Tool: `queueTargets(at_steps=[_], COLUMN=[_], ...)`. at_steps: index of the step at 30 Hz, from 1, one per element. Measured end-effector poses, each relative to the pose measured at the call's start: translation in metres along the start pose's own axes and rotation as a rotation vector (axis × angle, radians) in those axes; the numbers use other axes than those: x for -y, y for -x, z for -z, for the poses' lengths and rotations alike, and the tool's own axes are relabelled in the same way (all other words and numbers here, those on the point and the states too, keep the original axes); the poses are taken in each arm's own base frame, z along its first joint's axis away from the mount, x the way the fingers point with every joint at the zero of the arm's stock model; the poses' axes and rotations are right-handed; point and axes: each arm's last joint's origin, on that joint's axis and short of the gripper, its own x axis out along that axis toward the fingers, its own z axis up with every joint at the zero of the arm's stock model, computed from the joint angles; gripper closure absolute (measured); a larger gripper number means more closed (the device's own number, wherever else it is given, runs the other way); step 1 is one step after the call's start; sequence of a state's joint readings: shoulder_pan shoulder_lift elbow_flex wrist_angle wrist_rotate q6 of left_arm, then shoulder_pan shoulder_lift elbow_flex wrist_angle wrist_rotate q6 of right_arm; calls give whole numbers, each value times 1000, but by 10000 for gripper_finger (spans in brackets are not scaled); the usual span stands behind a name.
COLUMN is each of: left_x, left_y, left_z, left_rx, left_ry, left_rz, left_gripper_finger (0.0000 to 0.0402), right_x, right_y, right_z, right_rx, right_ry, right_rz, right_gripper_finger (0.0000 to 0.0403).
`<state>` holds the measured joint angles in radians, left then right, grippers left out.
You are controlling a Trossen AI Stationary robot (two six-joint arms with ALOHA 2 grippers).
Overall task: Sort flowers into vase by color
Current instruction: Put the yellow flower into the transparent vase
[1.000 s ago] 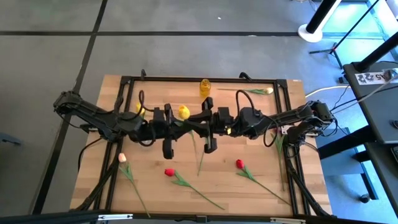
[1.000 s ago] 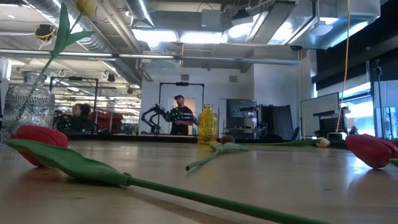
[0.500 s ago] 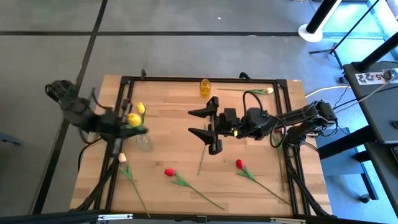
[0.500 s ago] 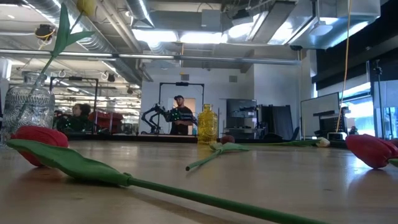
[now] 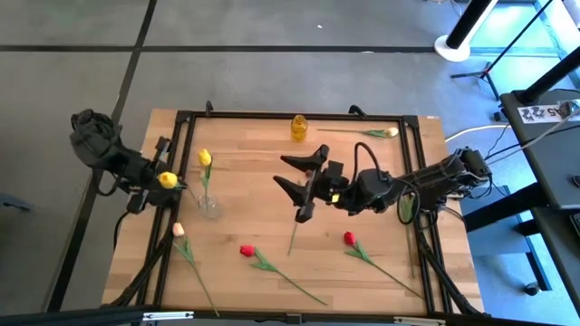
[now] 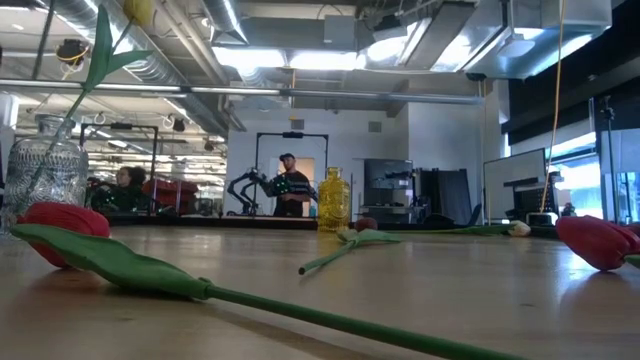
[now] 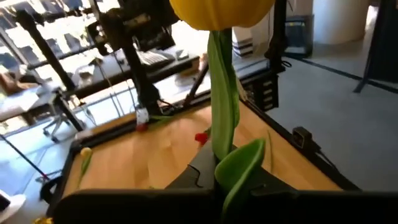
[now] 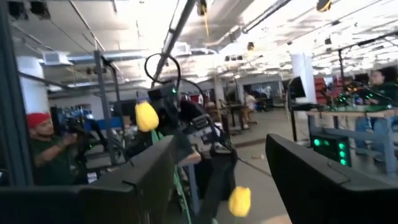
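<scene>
My left gripper (image 5: 161,187) is over the table's left edge, shut on a yellow tulip (image 5: 168,179), left of a clear glass vase (image 5: 209,207). That vase holds another yellow tulip (image 5: 205,158) by its stem; it also shows in the low view (image 6: 45,172). My right gripper (image 5: 297,175) is open and empty above the table's middle. A loose green stem (image 5: 292,237), two red tulips (image 5: 246,251) (image 5: 349,239) and a cream tulip (image 5: 178,231) lie flat on the near half. Another cream tulip (image 5: 391,132) lies at the far right. My left gripper holds the yellow tulip by its green stem (image 7: 222,134), at about the level of a leaf (image 7: 241,167). The gripper's own body hides the place of contact. The head (image 7: 221,9) stands out beyond the fingers. The flower is lifted clear of the table.
A small yellow vase (image 5: 298,127) stands at the middle of the far edge. A black frame (image 5: 290,116) runs around the wooden table. People and other robot arms show in the room beyond.
My left gripper has gone from the table's middle toward its left edge, past the glass vase, carrying the yellow tulip clear of the table. My right gripper has stayed near the middle, has opened, and has turned a little.
</scene>
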<state>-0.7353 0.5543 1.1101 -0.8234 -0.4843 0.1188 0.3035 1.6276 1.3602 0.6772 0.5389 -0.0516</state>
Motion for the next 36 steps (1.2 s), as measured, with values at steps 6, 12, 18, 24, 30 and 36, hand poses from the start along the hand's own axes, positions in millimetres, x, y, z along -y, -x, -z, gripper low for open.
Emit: queueTargets(at_steps=[6, 12, 18, 24, 30, 36], left_x=[10, 15, 11, 10, 10, 11], left_y=[-15, -20, -14, -9, -4, -4], left_z=[24, 49, 50, 61, 66, 73], left_rx=[51, 66, 86, 22, 16, -53], left_ry=[-50, -51, -42, 4, 38, 78], left_rz=[-45, -83, -90, -76, 0, 26], left_gripper_finger=[401, 401, 401, 401, 397, 358], right_x=[0, -3, -3, -3, -2, 0], right_y=[0, 1, 2, 3, 3, 4], right_z=[3, 3, 4, 10, 15, 21], right_rx=[-26, -33, -36, -92, -137, -192], right_ry=[14, 14, -7, 9, -20, -6], right_rz=[-8, -15, 9, 32, 47, 121], right_gripper_finger=[155, 155, 155, 155, 155, 155])
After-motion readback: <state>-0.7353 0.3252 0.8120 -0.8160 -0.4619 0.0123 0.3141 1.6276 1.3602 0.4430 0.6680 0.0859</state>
